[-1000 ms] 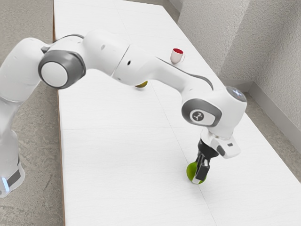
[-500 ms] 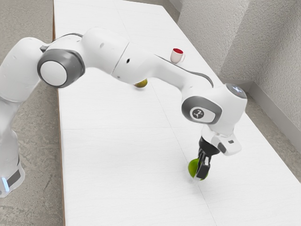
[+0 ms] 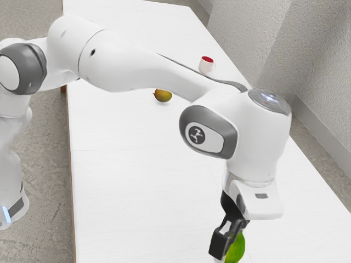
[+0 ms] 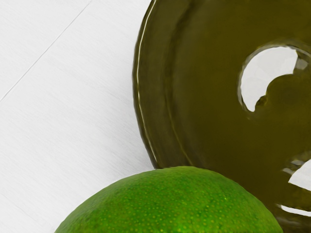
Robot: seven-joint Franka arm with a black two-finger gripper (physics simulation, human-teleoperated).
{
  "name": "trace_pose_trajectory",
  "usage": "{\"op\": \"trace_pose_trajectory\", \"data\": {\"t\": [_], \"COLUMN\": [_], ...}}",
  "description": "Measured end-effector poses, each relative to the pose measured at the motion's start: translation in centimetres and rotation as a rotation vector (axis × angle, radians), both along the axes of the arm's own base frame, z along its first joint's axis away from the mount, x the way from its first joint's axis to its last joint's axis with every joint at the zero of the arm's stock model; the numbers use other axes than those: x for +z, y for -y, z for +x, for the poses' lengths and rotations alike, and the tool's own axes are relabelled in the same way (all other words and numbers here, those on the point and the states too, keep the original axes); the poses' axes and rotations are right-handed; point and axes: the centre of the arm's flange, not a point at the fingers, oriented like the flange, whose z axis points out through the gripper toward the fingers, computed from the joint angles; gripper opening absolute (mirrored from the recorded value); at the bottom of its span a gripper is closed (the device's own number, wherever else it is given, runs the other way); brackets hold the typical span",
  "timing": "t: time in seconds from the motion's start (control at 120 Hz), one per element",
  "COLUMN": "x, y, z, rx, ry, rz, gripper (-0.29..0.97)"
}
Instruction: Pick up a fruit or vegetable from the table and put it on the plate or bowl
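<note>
Gripping from 2 sides, the black jaws are clamped on the round green lime [image 3: 237, 252] at the exterior view's lower edge, over the white worktop [image 3: 126, 164]. In the wrist view the lime [image 4: 170, 204] shows close against the rim of a dark olive glossy plate [image 4: 194, 97]. Well apart, a small yellow-brown fruit [image 3: 163, 95] and a white cup with a red inside [image 3: 207, 64] rest on the worktop

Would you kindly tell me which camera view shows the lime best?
The wrist view: the lime sits close under the hand, its pitted green skin plain, the dark plate beyond it. The exterior view shows a green part of it, gripped in the end effector.
</note>
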Motion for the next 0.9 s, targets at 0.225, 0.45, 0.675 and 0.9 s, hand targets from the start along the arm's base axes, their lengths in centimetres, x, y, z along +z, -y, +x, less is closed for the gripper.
{"op": "trace_pose_trajectory", "data": {"t": [0.225,0.45,0.675,0.9], "x": [-1.6,-4.4,-5.5,-8.8], "y": [8.0,11.3,11.6,11.5], "z": [-2.6,-3.0,-2.8,-2.8], "rx": [-0.109,-0.136,-0.131,-0.099], "ry": [-0.015,-0.027,-0.037,-0.078], "rz": [-0.064,-0.091,-0.105,-0.118], "gripper": [0.38,0.38,0.58,0.66]}}
